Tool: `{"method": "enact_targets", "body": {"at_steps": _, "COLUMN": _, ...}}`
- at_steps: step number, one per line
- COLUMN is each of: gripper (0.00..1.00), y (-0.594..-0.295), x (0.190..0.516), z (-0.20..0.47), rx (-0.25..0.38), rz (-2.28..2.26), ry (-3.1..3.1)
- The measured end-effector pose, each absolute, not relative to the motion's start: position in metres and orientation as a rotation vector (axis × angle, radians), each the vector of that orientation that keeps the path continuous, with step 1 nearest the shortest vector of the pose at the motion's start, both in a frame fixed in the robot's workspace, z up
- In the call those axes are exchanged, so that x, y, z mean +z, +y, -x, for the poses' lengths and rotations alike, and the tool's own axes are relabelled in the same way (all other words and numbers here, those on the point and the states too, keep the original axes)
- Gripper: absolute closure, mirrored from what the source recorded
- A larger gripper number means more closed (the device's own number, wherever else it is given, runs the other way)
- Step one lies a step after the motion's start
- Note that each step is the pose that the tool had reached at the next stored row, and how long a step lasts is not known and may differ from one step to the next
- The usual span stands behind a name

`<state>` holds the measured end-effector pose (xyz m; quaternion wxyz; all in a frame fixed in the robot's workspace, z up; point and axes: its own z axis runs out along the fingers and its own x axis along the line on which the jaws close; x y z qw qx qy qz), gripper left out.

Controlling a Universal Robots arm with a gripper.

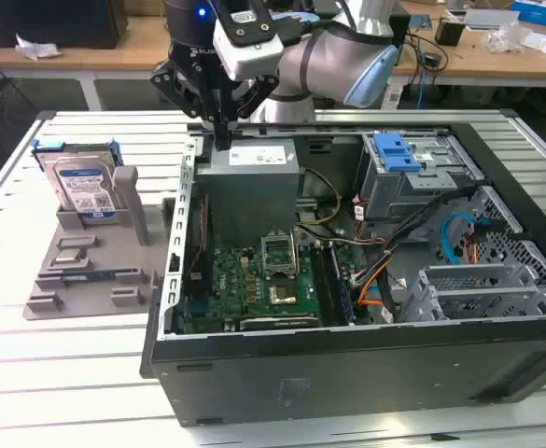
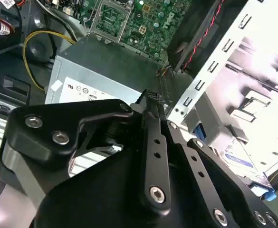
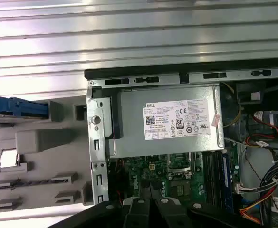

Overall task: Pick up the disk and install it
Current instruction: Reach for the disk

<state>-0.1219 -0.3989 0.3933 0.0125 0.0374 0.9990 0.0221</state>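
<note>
Currently jaws are hanging pinched together, empty, over the grey metal power-supply box (image 1: 254,177) inside the black computer case (image 1: 347,359); silver blue-railed disk (image 1: 84,189) is standing upright in the grey plastic holder (image 1: 86,280), well apart toward the exterior view's left.

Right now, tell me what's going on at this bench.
A robot arm is reaching over an open computer case. Its gripper, shut and empty, hangs above the case's edge beside the grey power supply box. The disk stands upright in a grey holder on the table at the exterior view's left, apart from the gripper and not yet picked up.
</note>
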Motion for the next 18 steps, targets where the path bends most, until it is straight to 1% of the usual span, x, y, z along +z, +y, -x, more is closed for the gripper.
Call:
{"method": "enact_targets", "body": {"at_steps": 5, "gripper": 0.89, "y": -0.399, "x": 0.393, "z": 0.147, "rx": 0.069, "rz": -0.117, "ry": 3.114}}
{"method": "enact_targets", "body": {"at_steps": 18, "gripper": 0.89, "y": -0.399, "x": 0.393, "z": 0.188, "rx": 0.069, "rz": -0.116, "ry": 3.114}}
